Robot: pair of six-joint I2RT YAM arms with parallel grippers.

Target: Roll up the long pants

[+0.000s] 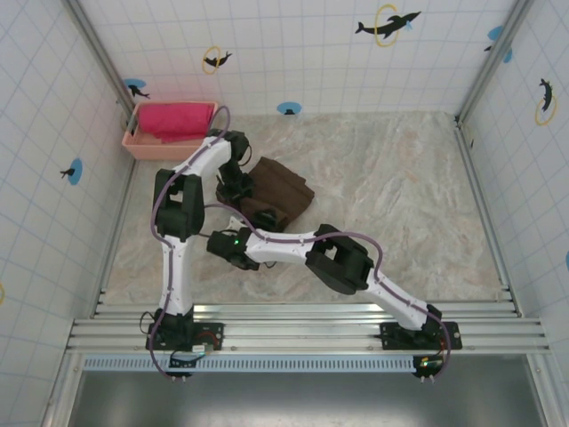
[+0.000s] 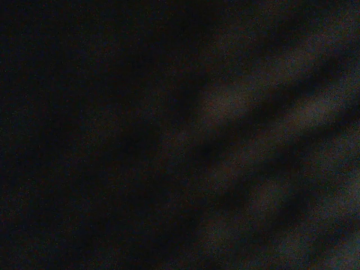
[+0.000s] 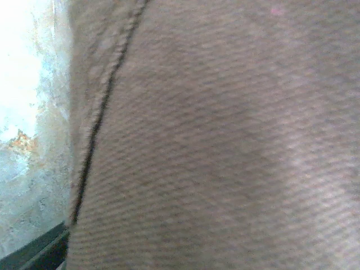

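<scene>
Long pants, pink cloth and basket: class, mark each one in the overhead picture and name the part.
long pants [image 1: 286, 185], top external view, upper face of the brown bundle.
pink cloth [image 1: 175, 118], top external view, middle of its bright folds.
basket [image 1: 158, 149], top external view, its near wall.

Jaws of left hand [image 1: 239, 188] and right hand [image 1: 265, 217] hidden against the long pants [image 1: 286, 187]

On the table [image 1: 400, 205], left of centre, the long pants [image 1: 284, 189] in a bundle, with a basket [image 1: 131, 142] behind and left of them at the far-left corner, a cloth [image 1: 178, 118] lying in it.
</scene>
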